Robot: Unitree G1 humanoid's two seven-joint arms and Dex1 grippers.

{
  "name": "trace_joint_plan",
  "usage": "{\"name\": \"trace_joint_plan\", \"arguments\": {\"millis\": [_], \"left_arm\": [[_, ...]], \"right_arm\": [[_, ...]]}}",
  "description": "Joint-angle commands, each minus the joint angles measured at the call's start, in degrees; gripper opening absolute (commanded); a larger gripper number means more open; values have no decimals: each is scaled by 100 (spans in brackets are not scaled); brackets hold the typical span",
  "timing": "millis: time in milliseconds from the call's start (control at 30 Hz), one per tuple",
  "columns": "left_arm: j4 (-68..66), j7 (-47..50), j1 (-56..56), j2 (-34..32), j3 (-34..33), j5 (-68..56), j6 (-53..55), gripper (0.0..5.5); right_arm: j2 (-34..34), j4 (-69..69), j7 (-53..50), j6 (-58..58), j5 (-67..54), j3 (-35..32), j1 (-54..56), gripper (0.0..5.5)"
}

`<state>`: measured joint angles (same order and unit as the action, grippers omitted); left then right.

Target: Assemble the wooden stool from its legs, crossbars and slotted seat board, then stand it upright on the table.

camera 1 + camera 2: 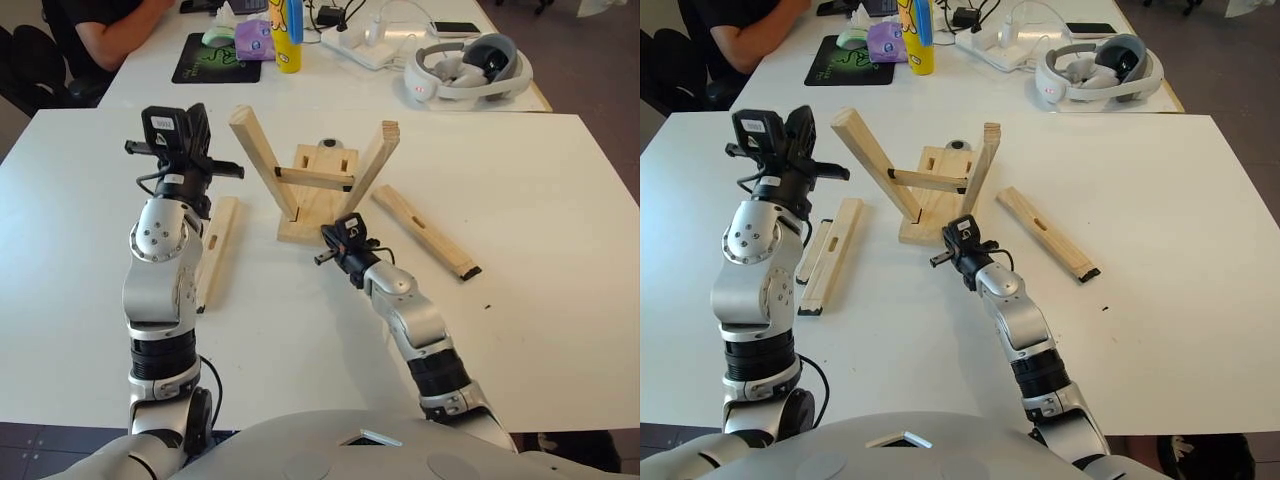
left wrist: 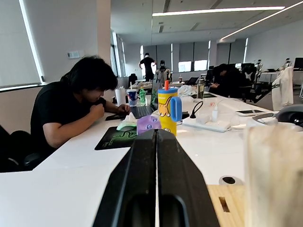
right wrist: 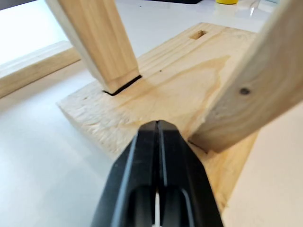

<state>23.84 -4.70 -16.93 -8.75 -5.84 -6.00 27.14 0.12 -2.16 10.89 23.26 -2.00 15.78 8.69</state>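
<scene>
The slotted seat board [image 1: 305,212] lies flat mid-table. Two legs [image 1: 262,160] [image 1: 372,165] stand slanted in its slots, joined by a crossbar [image 1: 315,180]. A loose leg [image 1: 425,230] lies to the right of the board. Another leg [image 1: 837,250] and a thin crossbar [image 1: 814,250] lie to its left. My right gripper [image 1: 338,240] is shut with nothing in it, just off the board's near edge [image 3: 180,90]. My left gripper [image 1: 185,135] is raised left of the assembly, shut with nothing held; its joined fingers [image 2: 156,137] face the far table.
On the far table stand a yellow bottle [image 1: 287,35], a black mouse pad [image 1: 215,58], a white headset [image 1: 468,70] and a power strip [image 1: 360,45]. A person sits at its left end. Bare white tabletop [image 1: 540,330] spreads right and front.
</scene>
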Motion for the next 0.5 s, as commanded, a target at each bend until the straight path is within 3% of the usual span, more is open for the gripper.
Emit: {"name": "trace_joint_plan", "arguments": {"millis": [33, 267, 400, 500], "left_arm": [[482, -51, -650, -67, -207, -273, -204, 2], [748, -107, -2305, -329, -241, -456, -303, 2], [-550, -168, -3386, -358, -456, -1025, 710, 2], [-1476, -272, -3480, -355, -307, -1186, 1562, 2]], "right_arm": [[-46, -281, -135, 293, 162, -23, -169, 0], [-44, -380, -46, 442, 276, 160, -280, 0], [-7, -423, -36, 459, 308, 242, -281, 0], [3, -523, 20, 429, 369, 299, -223, 0]]}}
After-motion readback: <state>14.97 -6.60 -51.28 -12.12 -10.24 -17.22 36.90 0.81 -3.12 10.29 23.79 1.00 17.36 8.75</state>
